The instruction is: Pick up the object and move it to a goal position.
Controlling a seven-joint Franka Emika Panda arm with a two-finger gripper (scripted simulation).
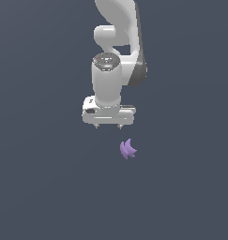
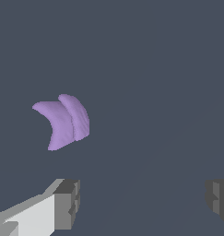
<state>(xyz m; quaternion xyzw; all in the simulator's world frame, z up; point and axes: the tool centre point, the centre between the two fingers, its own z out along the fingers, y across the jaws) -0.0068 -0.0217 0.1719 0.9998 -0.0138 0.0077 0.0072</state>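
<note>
The object (image 1: pixel 127 149) is a tiny light-purple shape with curved, claw-like points, lying on the dark grey floor. It also shows in the wrist view (image 2: pixel 63 121), apart from the fingers. My white gripper (image 1: pixel 108 126) hangs just above and to the exterior view's left of the object, pointing down. It is open and empty, with its two short fingertips (image 1: pixel 97 125) spread wide. In the wrist view the gripper (image 2: pixel 143 203) shows both grey pads (image 2: pixel 67 203) far apart with nothing between them.
A plain dark grey floor (image 1: pixel 40 187) fills both views. The white arm (image 1: pixel 120 42) rises behind the gripper in the exterior view.
</note>
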